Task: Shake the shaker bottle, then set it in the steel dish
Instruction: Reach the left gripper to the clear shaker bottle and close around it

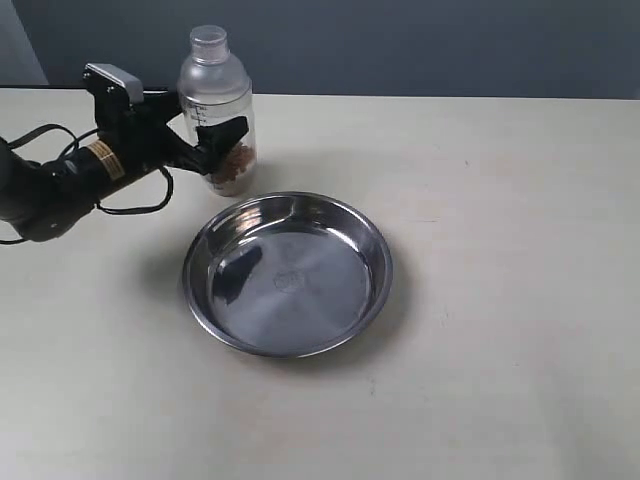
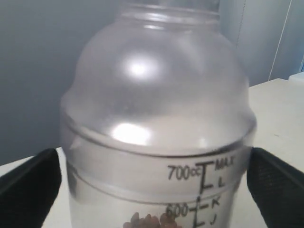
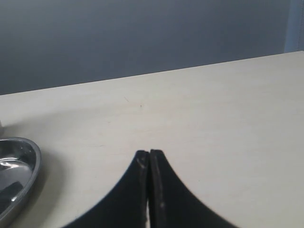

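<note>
- Upright on bench (image 1: 500, 300), just behind steel dish (image 1: 375, 290): shaker bottle (image 1: 217, 110).
- Straddled below the dome by left fingers (image 2: 28, 185), placed for a lift-and-shake hold; clamped or only bracketing, impossible to tell.
- Idle aside: right fingers (image 3: 159, 190), pressed together.

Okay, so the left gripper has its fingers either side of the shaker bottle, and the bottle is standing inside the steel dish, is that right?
Not quite. The shaker bottle is outside the steel dish, upright just beyond its rim, and the dish holds nothing. The exterior view shows this. The left gripper does have its fingers either side of the bottle.
</note>
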Robot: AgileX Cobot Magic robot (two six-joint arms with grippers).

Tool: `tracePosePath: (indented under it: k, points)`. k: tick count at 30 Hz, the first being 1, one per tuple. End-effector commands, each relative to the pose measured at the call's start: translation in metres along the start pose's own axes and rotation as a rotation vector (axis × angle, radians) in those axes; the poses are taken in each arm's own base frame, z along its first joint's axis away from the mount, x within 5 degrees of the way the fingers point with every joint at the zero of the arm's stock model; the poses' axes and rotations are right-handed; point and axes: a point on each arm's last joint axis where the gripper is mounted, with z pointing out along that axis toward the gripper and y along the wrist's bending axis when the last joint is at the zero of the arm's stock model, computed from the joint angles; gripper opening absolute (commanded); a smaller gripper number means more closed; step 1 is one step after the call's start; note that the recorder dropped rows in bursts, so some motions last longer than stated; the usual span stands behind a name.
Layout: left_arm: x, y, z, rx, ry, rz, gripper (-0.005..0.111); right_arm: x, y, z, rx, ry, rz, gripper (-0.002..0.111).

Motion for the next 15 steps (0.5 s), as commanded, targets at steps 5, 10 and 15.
tracePosePath:
  k: [5, 10, 15]
  points:
    - [-0.006, 0.000, 0.029, -0.057, 0.019, 0.003, 0.105, -0.001, 0.000, 0.000, -0.004, -0.010, -0.006, -0.001]
    - [-0.006, -0.002, 0.035, -0.080, 0.049, -0.003, 0.105, -0.001, 0.000, 0.000, -0.004, -0.010, -0.006, -0.001]
    - [-0.002, 0.001, 0.035, -0.115, 0.073, -0.019, 0.105, -0.001, 0.000, 0.000, -0.004, -0.010, -0.006, -0.001]
